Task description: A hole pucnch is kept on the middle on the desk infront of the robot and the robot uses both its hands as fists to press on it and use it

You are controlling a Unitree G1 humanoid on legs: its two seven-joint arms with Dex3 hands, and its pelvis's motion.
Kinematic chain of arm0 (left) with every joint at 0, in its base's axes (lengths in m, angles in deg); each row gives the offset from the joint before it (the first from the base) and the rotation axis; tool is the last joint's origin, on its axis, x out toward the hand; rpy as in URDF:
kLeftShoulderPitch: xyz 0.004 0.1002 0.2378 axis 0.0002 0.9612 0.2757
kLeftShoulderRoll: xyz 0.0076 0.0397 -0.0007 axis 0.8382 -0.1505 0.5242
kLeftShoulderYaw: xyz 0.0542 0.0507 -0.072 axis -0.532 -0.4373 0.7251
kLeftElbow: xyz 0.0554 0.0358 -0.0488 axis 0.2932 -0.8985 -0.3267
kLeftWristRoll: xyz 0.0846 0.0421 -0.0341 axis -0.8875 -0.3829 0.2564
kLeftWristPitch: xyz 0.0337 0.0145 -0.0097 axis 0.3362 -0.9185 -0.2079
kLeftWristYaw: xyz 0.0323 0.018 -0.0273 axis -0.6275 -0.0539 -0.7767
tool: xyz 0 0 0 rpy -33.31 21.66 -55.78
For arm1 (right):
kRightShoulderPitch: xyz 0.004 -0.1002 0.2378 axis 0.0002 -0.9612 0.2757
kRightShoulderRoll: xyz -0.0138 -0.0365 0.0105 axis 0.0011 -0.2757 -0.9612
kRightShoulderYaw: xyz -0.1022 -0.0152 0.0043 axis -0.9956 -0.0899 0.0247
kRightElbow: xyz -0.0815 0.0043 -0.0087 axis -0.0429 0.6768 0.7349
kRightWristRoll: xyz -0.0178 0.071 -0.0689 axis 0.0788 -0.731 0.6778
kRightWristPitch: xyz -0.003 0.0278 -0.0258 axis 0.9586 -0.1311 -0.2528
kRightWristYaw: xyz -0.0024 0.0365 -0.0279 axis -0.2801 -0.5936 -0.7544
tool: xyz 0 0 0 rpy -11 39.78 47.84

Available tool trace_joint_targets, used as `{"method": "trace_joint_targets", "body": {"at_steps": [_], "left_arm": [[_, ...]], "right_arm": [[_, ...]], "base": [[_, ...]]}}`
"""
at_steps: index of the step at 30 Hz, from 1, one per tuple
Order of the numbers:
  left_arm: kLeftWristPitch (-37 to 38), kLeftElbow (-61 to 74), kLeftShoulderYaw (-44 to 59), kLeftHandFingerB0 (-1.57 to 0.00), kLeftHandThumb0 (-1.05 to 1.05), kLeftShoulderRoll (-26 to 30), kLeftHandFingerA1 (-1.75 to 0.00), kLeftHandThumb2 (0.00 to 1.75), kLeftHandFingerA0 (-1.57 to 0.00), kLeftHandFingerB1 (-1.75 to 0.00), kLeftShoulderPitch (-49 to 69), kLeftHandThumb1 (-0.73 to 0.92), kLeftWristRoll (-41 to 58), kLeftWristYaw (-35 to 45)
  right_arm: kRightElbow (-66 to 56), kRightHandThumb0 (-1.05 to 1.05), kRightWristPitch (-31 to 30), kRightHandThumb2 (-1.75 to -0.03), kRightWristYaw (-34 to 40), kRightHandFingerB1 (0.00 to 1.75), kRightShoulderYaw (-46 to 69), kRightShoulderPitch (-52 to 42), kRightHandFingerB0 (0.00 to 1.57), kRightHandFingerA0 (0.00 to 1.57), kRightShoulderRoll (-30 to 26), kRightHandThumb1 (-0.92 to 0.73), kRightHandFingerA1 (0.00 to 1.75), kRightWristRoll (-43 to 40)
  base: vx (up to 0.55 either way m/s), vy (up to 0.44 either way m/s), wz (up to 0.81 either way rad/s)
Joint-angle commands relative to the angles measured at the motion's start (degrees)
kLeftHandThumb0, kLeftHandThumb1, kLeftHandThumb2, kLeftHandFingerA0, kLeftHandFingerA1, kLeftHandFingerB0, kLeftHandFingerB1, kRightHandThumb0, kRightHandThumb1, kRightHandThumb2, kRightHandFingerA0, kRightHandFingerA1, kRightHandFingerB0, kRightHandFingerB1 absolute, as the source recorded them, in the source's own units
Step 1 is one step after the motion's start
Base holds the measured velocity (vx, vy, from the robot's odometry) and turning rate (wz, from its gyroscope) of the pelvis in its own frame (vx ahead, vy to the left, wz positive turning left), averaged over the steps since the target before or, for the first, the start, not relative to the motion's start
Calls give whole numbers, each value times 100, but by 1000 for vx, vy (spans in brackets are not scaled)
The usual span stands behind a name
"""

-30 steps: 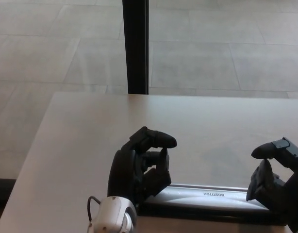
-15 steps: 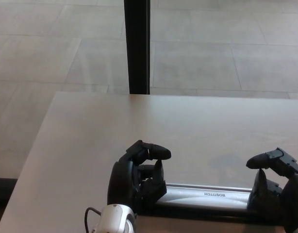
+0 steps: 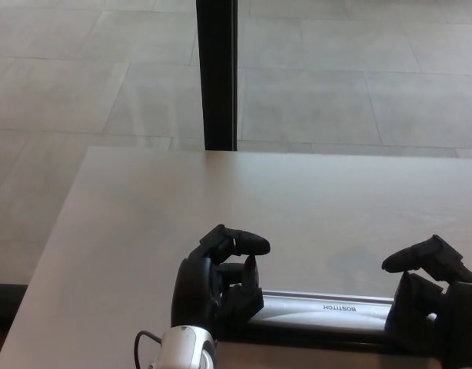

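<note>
The hole punch (image 3: 328, 314) is a long silver bar with a black base, lying across the near edge of the desk (image 3: 221, 200) at the bottom of the head view. My left hand (image 3: 219, 280) is curled into a fist and rests on the punch's left end. At the punch's right end sits my right hand (image 3: 432, 296), also curled, with one finger (image 3: 411, 256) sticking out toward the left. Neither hand grips anything. The punch's ends are hidden under the hands.
A black vertical post (image 3: 217, 73) stands just beyond the desk's far edge, in front of a tiled floor (image 3: 359, 84). My left wrist's white cuff and cable (image 3: 182, 350) show at the bottom. The desk's left edge runs diagonally at the left.
Both hands have come down onto the ends of the hole punch. The right hand has sunk lower and drawn slightly inward; the left fist has dropped a little.
</note>
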Motion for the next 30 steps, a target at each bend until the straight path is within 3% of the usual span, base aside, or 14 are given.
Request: {"method": "trace_joint_targets", "body": {"at_steps": [1,3,4,9,16,17,20,21,26,27,28,29,30], "left_arm": [[509,-402,72,-50,-34,-868,-175,86,-86,-159,163,82,-218,-530],[486,-388,104,-50,-35,-913,-175,85,-85,-158,165,82,-163,-555],[502,-392,109,-51,-34,-908,-175,85,-83,-154,165,81,-168,-565],[750,-615,-1,-54,-32,-916,-175,87,-87,-165,109,80,-353,-655],[1142,-1055,-261,-56,-32,-851,-175,87,-88,-162,10,80,-818,-925],[1224,-1128,-281,-55,-33,-842,-175,86,-89,-165,6,80,-873,-972],[1395,-1307,-304,-56,-35,-798,-175,86,-89,-170,4,79,-969,-1064],[1405,-1329,-294,-55,-36,-799,-175,84,-89,-171,40,80,-960,-1093],[1547,-1430,-403,-55,-34,-721,-175,84,-88,-173,231,80,-1092,-1218],[1593,-1499,-456,-54,-33,-651,-175,84,-89,-172,246,81,-1210,-1286],[1626,-1541,-453,-52,-33,-647,-175,85,-89,-173,247,81,-1208,-1296],[1635,-1557,-443,-55,-33,-651,-175,84,-89,-173,256,82,-1183,-1284],[1646,-1571,-435,-55,-33,-653,-175,84,-89,-173,266,82,-1156,-1272]], "right_arm": [[1671,-9,1648,-126,2656,154,-694,-436,79,99,-723,-53,175,2996],[1891,-8,1740,-126,2833,153,-762,-408,80,99,-816,-51,175,3082],[2063,-9,1771,-121,2923,131,-831,-388,102,130,-872,-52,150,3126],[2771,-13,1745,-120,3355,128,-1192,-338,100,126,-1139,-50,147,3339],[3357,-10,1678,-119,3427,127,-1476,-280,96,120,-1245,-51,144,3263],[3436,-6,1659,-118,3390,156,-1515,-278,70,86,-1263,-52,175,3236],[3668,-4,1704,-117,3495,154,-1628,-247,72,87,-1292,-51,175,3224],[3723,-7,1740,-117,3468,123,-1629,-273,94,118,-1270,-51,141,3168],[3960,-6,1782,-118,3587,126,-1740,-401,92,119,-1266,-50,145,3139],[3985,0,1714,-117,3555,147,-1785,-451,68,86,-1291,-55,175,3160],[4034,-3,1654,-114,3644,152,-1851,-435,69,83,-1324,-52,175,3248],[4080,-1,1634,-110,3695,139,-1898,-423,70,84,-1350,-55,175,3300],[4147,-1,1653,-110,3736,139,-1941,-406,70,84,-1370,-55,175,3329]], "base": [[0,0,0],[0,0,0],[0,0,0],[0,0,0],[0,0,0],[0,0,0],[0,0,0],[0,0,0],[0,0,0],[0,0,0],[0,0,0],[0,0,0],[0,0,0]]}}
